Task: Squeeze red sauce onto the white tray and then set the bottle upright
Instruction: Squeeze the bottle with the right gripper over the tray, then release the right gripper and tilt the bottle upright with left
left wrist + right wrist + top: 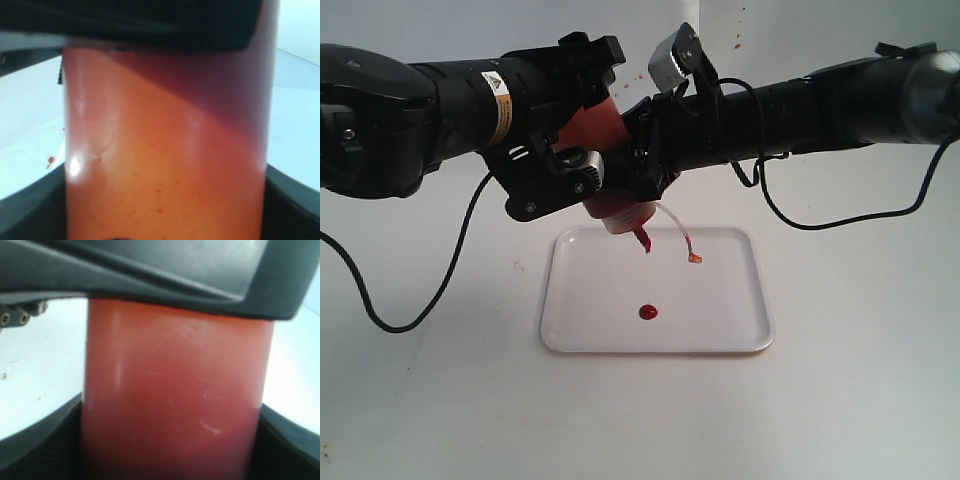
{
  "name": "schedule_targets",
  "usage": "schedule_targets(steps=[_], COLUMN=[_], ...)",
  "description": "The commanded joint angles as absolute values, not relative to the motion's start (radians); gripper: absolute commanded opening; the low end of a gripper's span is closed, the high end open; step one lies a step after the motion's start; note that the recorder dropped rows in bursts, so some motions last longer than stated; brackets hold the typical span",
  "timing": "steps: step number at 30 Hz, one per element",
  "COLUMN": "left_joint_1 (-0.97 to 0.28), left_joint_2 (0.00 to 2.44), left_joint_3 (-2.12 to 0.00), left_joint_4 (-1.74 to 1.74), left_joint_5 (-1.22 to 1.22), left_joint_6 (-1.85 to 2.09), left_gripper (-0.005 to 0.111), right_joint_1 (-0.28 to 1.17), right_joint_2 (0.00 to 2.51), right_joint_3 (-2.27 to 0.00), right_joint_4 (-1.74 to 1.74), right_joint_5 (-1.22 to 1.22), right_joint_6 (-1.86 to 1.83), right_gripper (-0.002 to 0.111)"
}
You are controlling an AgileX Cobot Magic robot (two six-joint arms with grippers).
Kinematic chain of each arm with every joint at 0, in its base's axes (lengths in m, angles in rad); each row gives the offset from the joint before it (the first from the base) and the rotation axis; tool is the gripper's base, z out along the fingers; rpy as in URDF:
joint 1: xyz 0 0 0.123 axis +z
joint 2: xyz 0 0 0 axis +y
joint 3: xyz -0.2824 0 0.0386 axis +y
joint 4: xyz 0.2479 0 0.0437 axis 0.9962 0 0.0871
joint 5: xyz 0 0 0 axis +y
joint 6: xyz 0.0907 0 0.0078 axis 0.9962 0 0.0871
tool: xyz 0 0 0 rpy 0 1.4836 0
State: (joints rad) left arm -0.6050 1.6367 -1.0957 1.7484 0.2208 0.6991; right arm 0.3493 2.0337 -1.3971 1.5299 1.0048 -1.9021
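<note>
The squeeze bottle [620,212] is being held tilted, nozzle [641,238] downward, above the far part of the white tray [720,300]. It is being clamped from both sides. The left tool [582,112] and the right tool [646,132] are each being pressed narrowly onto its body, which is filling both wrist views. The tethered cap [694,257] is dangling over the tray. A round blob of red sauce [648,312] is lying mid-tray, clear of the nozzle. The tray is being carried by the bench [860,400].

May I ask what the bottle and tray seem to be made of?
The bottle looks like translucent plastic: the red sauce shows through its glossy, scuffed wall. The tray seems smooth white plastic, with rounded corners and a low moulded rim.
</note>
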Motion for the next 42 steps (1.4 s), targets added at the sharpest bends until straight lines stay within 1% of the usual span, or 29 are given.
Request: schedule_targets(steps=[1, 12, 14, 17, 18, 19, 21, 22, 23, 32, 38, 42], left_joint_1=[-0.61, -0.61, -0.61, -0.61, -0.61, -0.61, -0.61, -0.61, -0.61, -0.61, -0.598, -0.576], left_joint_2=[1.623, 1.623, 1.623, 1.623, 1.623, 1.623, 1.623, 1.623, 1.623, 1.623, 1.623, 1.623], left_joint_3=[-1.112, -1.112, -1.112, -1.11, -1.11, -1.11, -1.11, -1.11, -1.11, -1.108, -1.108, -1.108], left_joint_4=[1.744, 1.744, 1.744, 1.744, 1.744, 1.744, 1.744, 1.744, 1.744, 1.708, 1.628, 1.567], left_joint_5=[0.239, 0.239, 0.243, 0.243, 0.243, 0.243, 0.243, 0.245, 0.254, 0.318, 0.323, 0.323], left_joint_6=[0.689, 0.689, 0.688, 0.688, 0.688, 0.688, 0.683, 0.683, 0.683, 0.683, 0.681, 0.677], left_gripper=[0.0, 0.0, 0.0, 0.0, 0.0, 0.0, 0.0, 0.0, 0.0, 0.0, 0.0, 0.0], right_joint_1=[0.349, 0.349, 0.349, 0.349, 0.349, 0.349, 0.349, 0.349, 0.349, 0.328, 0.255, 0.187], right_joint_2=[2.032, 2.032, 2.032, 2.032, 2.032, 2.032, 2.032, 2.032, 2.032, 2.028, 1.993, 1.96], right_joint_3=[-1.398, -1.398, -1.398, -1.398, -1.398, -1.398, -1.398, -1.398, -1.398, -1.398, -1.398, -1.398], right_joint_4=[1.49, 1.49, 1.49, 1.49, 1.49, 1.49, 1.49, 1.49, 1.492, 1.527, 1.563, 1.632], right_joint_5=[1.033, 1.025, 1.015, 1.015, 1.015, 1.015, 1.015, 1.015, 1.015, 1.043, 1.074, 1.137], right_joint_6=[-1.922, -1.932, -1.932, -1.929, -1.925, -1.918, -1.914, -1.913, -1.905, -1.905, -1.905, -1.905], right_gripper=[0.0, 0.0, 0.003, 0.023, 0.038, 0.05, 0.081, 0.094, 0.104, 0.105, 0.105, 0.105])
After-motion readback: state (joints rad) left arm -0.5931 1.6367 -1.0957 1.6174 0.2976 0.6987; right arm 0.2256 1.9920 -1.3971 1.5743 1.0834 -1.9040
